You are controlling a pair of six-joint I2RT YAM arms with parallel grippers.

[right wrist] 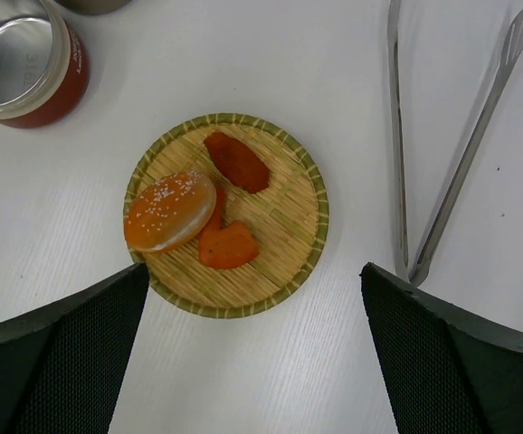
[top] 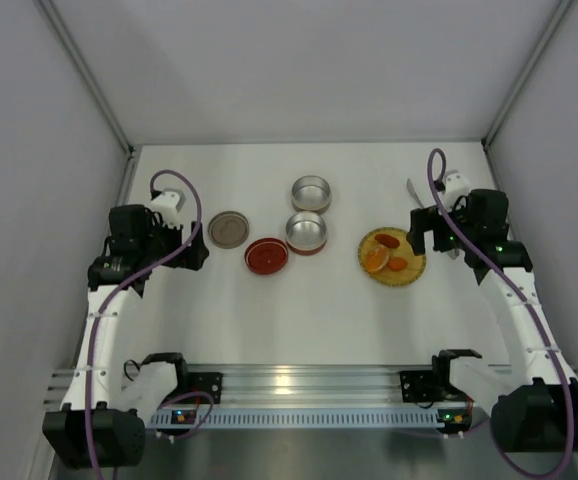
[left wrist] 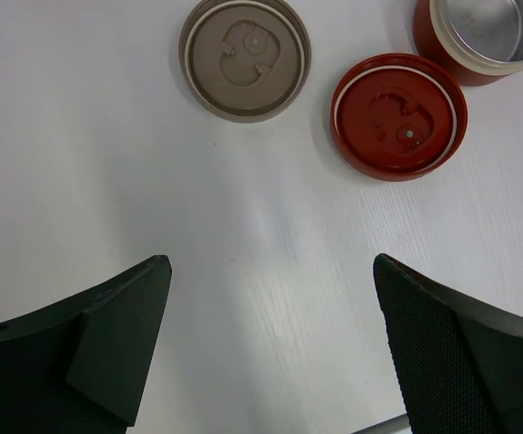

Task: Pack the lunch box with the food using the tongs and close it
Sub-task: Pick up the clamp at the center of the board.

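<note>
The food, a sesame bun (right wrist: 169, 212) and two red-orange pieces (right wrist: 236, 161) (right wrist: 228, 244), lies on a yellow woven plate (right wrist: 289, 208) at the table's right (top: 409, 277). Slim silver tongs (right wrist: 395, 136) lie flat just right of the plate, behind it in the top view (top: 415, 193). The lunch box stands in parts mid-table: a red-walled tin (top: 306, 232) (right wrist: 22, 63), a silver tin (top: 310, 192), a red lid (left wrist: 399, 116) and a tan lid (left wrist: 244, 57). My right gripper (right wrist: 254, 271) hangs open above the plate's right edge. Left of the lids, my left gripper (left wrist: 271, 267) is open over bare table.
White walls close in the table on the left, right and back. The red lid (top: 266, 255) and tan lid (top: 228, 229) lie top side down beside the tins. An aluminium rail (top: 309, 385) carrying both arm bases runs along the near edge.
</note>
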